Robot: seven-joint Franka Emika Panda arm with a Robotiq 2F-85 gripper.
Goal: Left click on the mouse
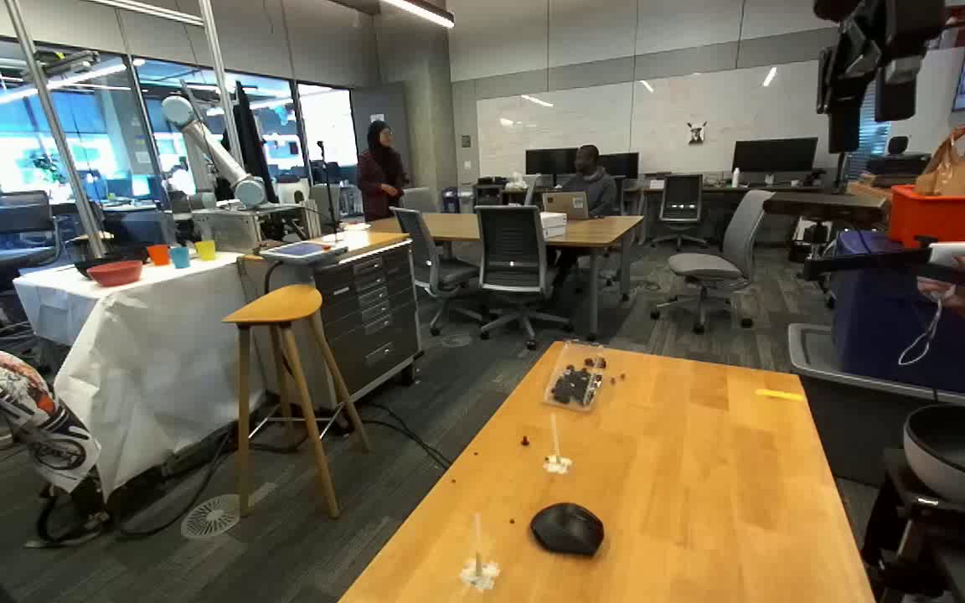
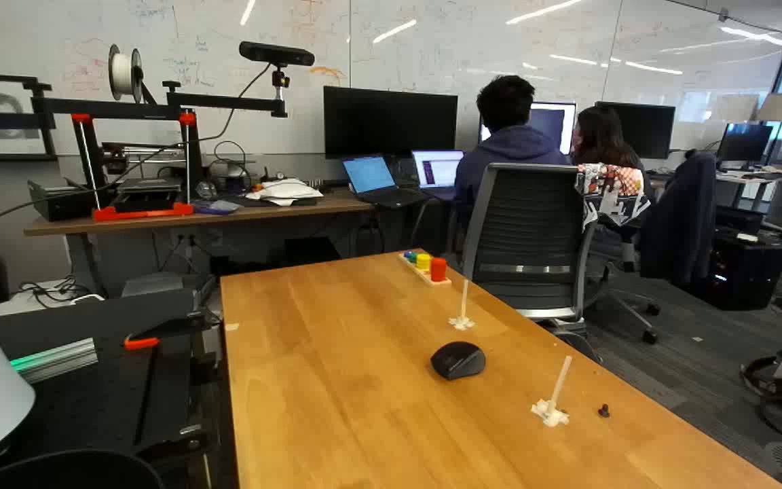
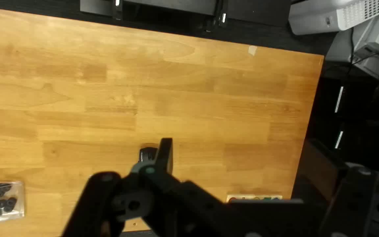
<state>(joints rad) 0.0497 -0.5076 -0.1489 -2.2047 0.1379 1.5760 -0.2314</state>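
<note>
The black mouse (image 1: pixel 568 528) lies on the wooden table in both exterior views (image 2: pixel 458 360). In the wrist view only part of the mouse (image 3: pixel 147 153) shows, beside the left finger, which hides the rest. My gripper (image 3: pixel 240 142) is open, with its two fingers wide apart and nothing between them. In an exterior view the gripper (image 1: pixel 870 126) hangs high at the upper right, well above the table and apart from the mouse. The gripper is out of view in the remaining exterior view.
Two thin upright white sticks (image 1: pixel 556 440) (image 1: pixel 477 544) are taped to the table near the mouse. A clear container of small black pieces (image 1: pixel 575 383) lies at one end. A strip with coloured blocks (image 2: pixel 425 267) stands by the table edge. A tiny dark piece (image 2: pixel 604 411) lies loose.
</note>
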